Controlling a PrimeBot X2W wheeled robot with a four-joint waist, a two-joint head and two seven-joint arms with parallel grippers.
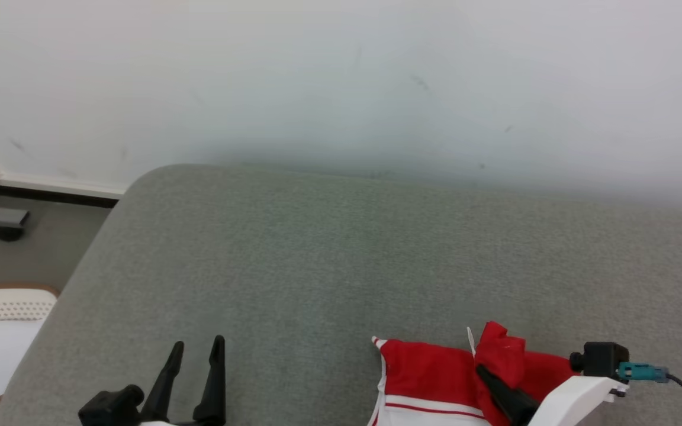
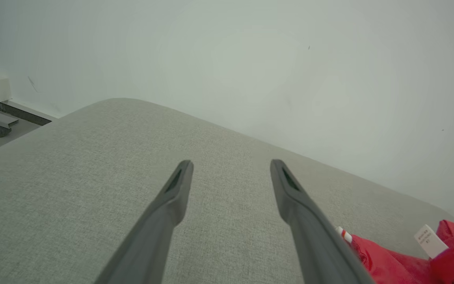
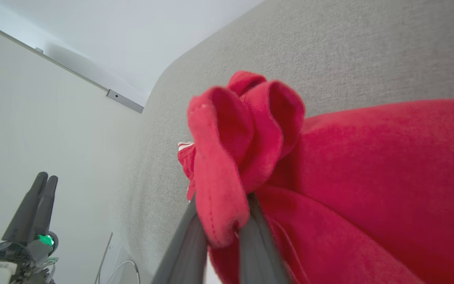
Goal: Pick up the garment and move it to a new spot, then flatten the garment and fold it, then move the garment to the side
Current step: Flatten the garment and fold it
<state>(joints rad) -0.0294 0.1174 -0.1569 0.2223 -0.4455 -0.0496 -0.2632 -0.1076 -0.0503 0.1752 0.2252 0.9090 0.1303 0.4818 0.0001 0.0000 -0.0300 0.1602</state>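
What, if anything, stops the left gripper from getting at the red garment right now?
Likely nothing, so probably yes: the left gripper is open and empty, bare grey cushion lies between it and the red garment, and the right gripper pinches a fold on the garment's far side.

Garment (image 1: 430, 373) lies on cushion (image 1: 317, 248), near side, R of centre. R gripper (image 3: 223, 225) near middle of garment's far edge, w/ a raised fold btwn its fingers. L gripper (image 1: 198, 341) over cushion's near-L part, well apart from garment. Wall (image 1: 341, 77) behind cushion; floor (image 1: 33, 260) to its L.
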